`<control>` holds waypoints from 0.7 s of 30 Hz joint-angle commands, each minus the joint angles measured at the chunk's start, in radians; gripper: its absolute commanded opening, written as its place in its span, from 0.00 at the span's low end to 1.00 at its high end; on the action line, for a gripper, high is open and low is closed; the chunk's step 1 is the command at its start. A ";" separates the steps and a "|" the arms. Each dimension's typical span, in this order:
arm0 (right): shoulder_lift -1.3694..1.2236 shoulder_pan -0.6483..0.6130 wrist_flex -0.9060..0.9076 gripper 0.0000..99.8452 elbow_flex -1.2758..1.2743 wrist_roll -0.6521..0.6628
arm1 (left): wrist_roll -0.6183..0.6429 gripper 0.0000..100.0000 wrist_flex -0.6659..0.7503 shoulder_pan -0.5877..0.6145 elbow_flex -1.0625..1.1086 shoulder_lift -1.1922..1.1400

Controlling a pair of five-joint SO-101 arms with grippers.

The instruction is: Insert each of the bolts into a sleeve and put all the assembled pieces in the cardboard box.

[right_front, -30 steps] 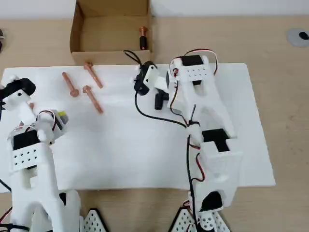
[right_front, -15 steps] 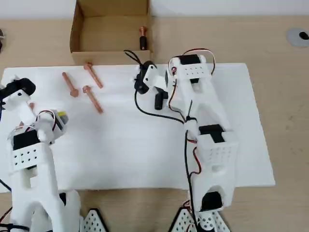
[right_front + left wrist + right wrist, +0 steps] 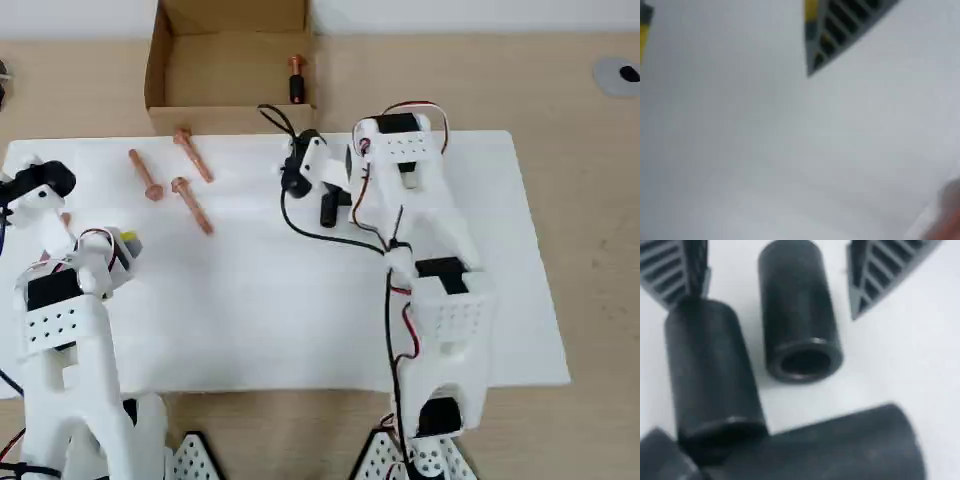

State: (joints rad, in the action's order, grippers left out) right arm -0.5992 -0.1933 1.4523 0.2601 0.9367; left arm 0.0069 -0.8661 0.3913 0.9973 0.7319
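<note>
right claw (image 3: 775, 305) is released, one finger on each side of a black cylindrical plastic sleeve (image 3: 799, 315) lying on the white sheet (image 3: 920, 365). a second sleeve sits right at one finger and a third lies across beside them, so we count three for sure. left claw (image 3: 727, 55) is parted too, gripping nothing, over the sheet. three loose copper-coloured metal bolts (image 3: 146, 174) lie on the sheet near the brown cardboard box (image 3: 158, 70), well apart from the right claw. one bolt-in-sleeve piece (image 3: 296, 78) is inside the box on the wooden desk (image 3: 580, 120).

White printed arms (image 3: 448, 235), black servos (image 3: 446, 273), red-black cables (image 3: 408, 335)
</note>
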 commanded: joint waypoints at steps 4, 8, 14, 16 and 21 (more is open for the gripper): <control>-0.027 0.024 0.011 0.23 -0.004 0.014 | -0.005 0.24 0.011 0.009 -0.003 0.002; -0.027 0.024 0.011 0.19 -0.008 0.014 | -0.005 0.24 0.011 0.009 -0.003 0.002; -0.027 0.024 0.011 0.06 -0.010 0.014 | -0.005 0.24 0.011 0.009 -0.003 0.002; -0.027 0.024 0.012 0.06 -0.010 0.014 | -0.005 0.24 0.011 0.009 -0.003 0.002; -0.027 0.024 0.026 0.06 -0.007 0.012 | -0.006 0.24 0.011 0.009 -0.003 0.002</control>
State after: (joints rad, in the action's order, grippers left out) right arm -0.6053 -0.1857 1.4492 0.2647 0.9367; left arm 0.0069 -0.8661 0.3913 0.9973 0.7319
